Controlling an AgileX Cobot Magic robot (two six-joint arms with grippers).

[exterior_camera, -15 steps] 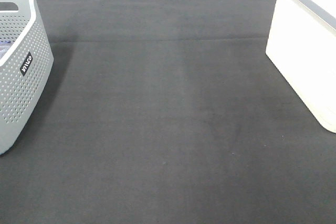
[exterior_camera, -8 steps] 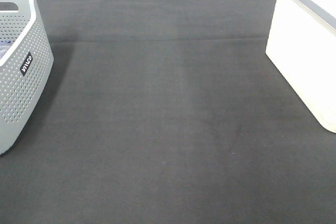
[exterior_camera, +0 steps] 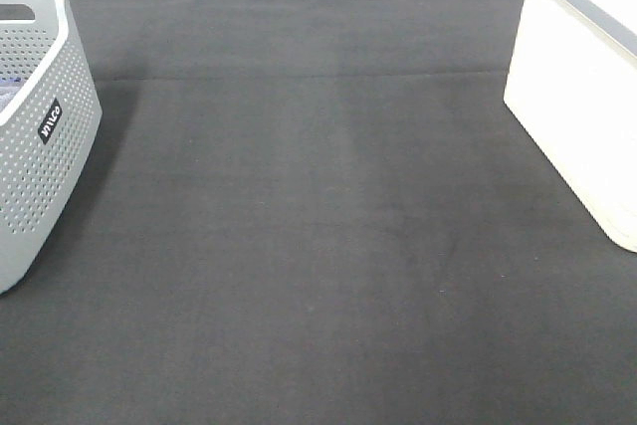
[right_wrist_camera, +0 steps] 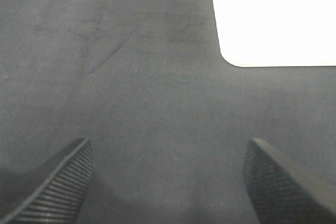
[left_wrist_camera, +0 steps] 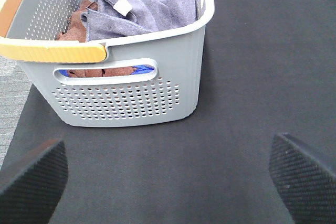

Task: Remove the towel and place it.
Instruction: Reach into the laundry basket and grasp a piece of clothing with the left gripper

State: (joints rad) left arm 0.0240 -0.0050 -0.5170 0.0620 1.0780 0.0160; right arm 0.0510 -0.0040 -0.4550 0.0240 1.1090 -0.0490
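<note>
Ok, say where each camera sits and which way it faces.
Exterior high: mounted high, looking down on the mat, basket at left, bin at right; no arm shows.
Left wrist: on the left arm, facing the basket holding the towel; the open left gripper frames it.
Right wrist: on the right arm, facing mat and a bin corner; the open right gripper shows.
Shared: exterior and left wrist show the basket; exterior and right wrist the bin.

- We see the towel (left_wrist_camera: 152,11) as soft, napped grey-lavender cloth.
- The basket (left_wrist_camera: 126,98), at nine o'clock in the high view, looks like matt perforated plastic; its orange handle (left_wrist_camera: 52,51) is smooth.
- The table cover (exterior_camera: 318,226) reads as matt black fabric.
- The bin (exterior_camera: 577,106) at three o'clock looks like smooth white plastic.
</note>
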